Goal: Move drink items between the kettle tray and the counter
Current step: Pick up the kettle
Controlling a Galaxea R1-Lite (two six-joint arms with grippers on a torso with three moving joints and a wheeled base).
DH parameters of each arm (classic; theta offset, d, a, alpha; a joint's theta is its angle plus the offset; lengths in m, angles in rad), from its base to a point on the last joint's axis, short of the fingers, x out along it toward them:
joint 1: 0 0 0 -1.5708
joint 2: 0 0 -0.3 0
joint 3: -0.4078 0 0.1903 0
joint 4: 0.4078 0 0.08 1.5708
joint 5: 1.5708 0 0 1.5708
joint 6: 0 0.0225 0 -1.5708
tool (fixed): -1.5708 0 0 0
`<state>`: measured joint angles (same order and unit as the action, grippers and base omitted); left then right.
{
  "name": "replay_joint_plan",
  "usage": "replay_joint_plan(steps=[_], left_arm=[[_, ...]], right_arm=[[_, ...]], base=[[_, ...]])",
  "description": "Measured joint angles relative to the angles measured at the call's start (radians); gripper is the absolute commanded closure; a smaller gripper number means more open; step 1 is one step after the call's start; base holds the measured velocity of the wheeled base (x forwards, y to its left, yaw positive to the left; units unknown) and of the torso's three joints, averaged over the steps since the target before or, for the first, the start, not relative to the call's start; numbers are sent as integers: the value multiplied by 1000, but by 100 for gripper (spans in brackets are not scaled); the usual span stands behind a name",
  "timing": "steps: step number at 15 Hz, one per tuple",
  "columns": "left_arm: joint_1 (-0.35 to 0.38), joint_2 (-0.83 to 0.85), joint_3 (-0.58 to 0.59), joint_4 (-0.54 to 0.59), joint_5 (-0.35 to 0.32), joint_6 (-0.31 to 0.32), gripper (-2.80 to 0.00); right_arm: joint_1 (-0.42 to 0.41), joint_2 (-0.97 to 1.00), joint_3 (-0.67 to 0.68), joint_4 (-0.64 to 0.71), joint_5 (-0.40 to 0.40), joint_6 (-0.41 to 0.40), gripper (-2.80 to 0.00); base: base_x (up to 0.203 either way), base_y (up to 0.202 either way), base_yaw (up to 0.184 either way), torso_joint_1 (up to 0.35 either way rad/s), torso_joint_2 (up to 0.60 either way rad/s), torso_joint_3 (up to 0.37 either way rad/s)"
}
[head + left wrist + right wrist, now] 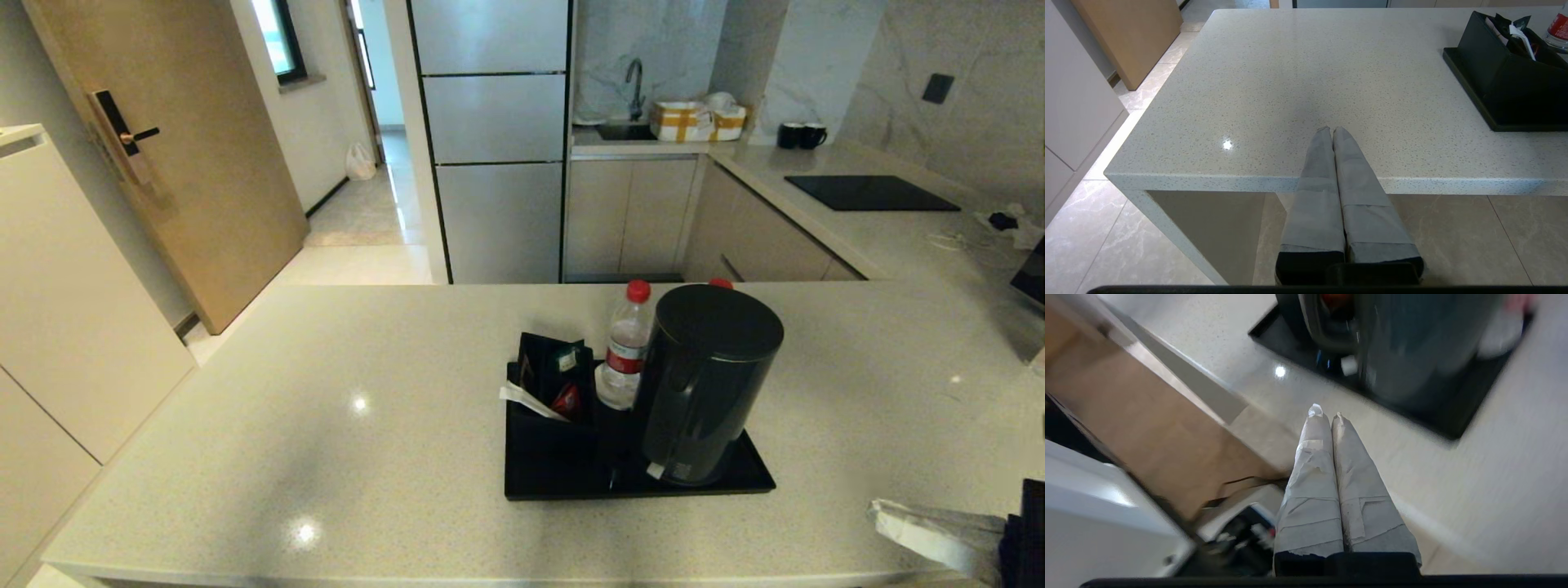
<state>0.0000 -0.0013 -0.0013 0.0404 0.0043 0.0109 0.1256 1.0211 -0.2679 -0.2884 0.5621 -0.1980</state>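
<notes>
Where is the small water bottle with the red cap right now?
In the head view the bottle stands upright at the back of the kettle tray, between the sachet box and the kettle.

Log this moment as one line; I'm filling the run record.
kettle and bottle on tray | left gripper shut, empty | right gripper shut, near counter edge

The surface (326, 392) looks like pale speckled stone, polished enough to throw back bright lamp glints. The kettle (706, 384) has a smooth dark grey shell with a soft sheen. The bottle (624, 351) is clear plastic with a red cap and a paper-like label. The tray (555, 482) is smooth black. Both grippers' fingers (1331, 171) (1331, 465) are wrapped in matt, wrinkled grey tape
</notes>
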Motion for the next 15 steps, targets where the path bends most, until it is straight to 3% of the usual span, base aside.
replay_joint_plan(steps=[4, 7, 8, 10, 15], left_arm=[[0, 0, 0, 0, 0, 0, 0], [0, 0, 0, 0, 0, 0, 0], [0, 0, 0, 0, 0, 0, 0], [0, 0, 0, 1, 0, 0, 0], [0, 0, 0, 0, -1, 0, 0]], right_arm=[[76, 170, -10, -129, -53, -24, 0], [150, 352, 0, -385, -154, -27, 0], [174, 410, 3, -481, -190, -27, -280], [203, 499, -1, -609, -216, -12, -280], [278, 571, 9, -631, -207, 46, -280]], base=[[0, 0, 0, 0, 0, 0], [0, 0, 0, 0, 0, 0], [0, 0, 0, 0, 0, 0], [0, 0, 0, 0, 0, 0], [0, 0, 0, 0, 0, 0]])
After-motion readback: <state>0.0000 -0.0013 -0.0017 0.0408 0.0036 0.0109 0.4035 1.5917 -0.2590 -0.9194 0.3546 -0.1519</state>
